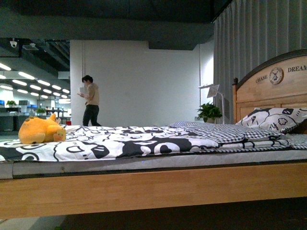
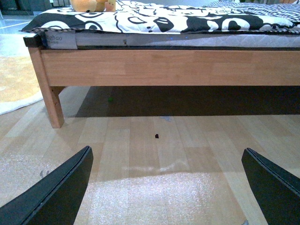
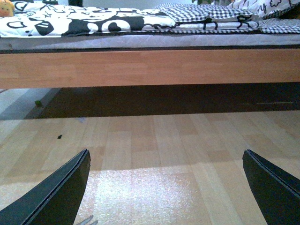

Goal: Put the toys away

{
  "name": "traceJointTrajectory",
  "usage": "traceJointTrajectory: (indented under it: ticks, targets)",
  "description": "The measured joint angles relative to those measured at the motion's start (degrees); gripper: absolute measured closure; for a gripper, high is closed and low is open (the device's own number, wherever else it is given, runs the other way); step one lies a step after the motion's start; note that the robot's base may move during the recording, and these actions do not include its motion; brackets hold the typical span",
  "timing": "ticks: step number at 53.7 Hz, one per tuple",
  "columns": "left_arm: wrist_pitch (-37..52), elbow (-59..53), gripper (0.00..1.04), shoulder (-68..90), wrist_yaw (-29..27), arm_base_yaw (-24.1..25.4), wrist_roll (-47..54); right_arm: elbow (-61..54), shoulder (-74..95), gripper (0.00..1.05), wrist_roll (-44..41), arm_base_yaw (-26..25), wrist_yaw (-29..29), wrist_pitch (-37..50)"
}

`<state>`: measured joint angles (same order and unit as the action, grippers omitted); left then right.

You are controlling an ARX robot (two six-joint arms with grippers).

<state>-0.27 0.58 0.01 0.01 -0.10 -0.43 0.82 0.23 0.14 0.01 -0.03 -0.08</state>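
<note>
The plush toy (image 1: pixel 41 130) lies on the bed (image 1: pixel 144 189), far from the headboard (image 1: pixel 268 91), which reads "CHASE" and "DREAM". Left gripper (image 2: pixel 167 187) and right gripper (image 3: pixel 166 187): jaws wide, empty.

Catching only the bottom of the plush toy (image 2: pixel 89 4) at the frame edge; can't identify that dark speck (image 2: pixel 156 136) on the floor (image 2: pixel 140 164).

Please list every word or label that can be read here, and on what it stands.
"CHASE": headboard, left of its round emblem.
"DREAM": same headboard, right of the emblem, cut by the picture edge.
The mattress label: too blurred to read.
The sign by the plant: too small.
</note>
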Motion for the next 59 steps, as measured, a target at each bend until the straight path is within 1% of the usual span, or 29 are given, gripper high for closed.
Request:
traceJointTrajectory:
  ticks: [59]
  targets:
    - [0.0,0.0,0.06,0.0,0.0,0.0,0.0,0.0,0.0,0.07,0.0,0.0,0.02,0.0]
